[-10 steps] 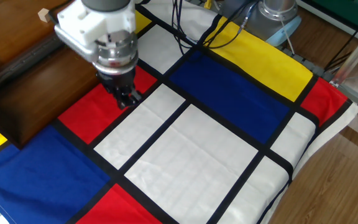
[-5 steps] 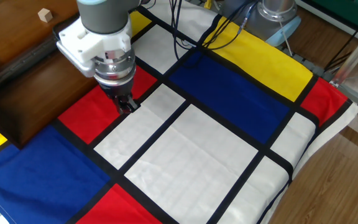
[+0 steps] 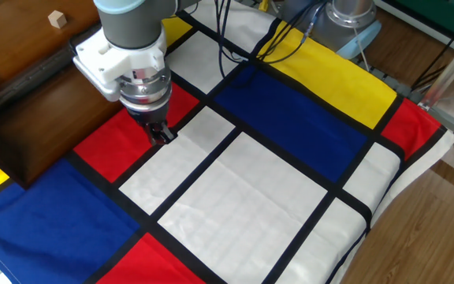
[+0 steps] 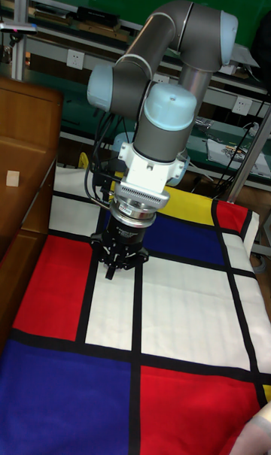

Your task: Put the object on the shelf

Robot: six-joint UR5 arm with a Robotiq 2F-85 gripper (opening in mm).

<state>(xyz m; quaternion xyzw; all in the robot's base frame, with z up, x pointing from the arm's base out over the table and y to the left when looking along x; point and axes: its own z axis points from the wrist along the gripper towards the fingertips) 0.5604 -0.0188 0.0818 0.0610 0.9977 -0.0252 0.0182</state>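
Note:
The object, a tiny pale tan cube (image 3: pixel 55 18) (image 4: pixel 13 177), rests on the top board of the dark brown shelf (image 3: pixel 22 71) (image 4: pixel 22 154) at the left. My gripper (image 3: pixel 161 135) (image 4: pixel 112 271) hangs over the cloth well to the right of the shelf, where a red panel meets a white one. It points straight down, a little above the cloth. Its dark fingers meet at the tip with nothing between them. It is far from the cube.
A cloth (image 3: pixel 274 181) of red, blue, yellow and white panels with black stripes covers the table. Black cables (image 3: pixel 239 39) and a grey robot base (image 3: pixel 353 20) lie at the back. The table's right edge drops to a wooden floor (image 3: pixel 432 229).
The arm has shifted a little, uncovering the cube on the shelf. The gripper tip has barely moved over the red and white panels.

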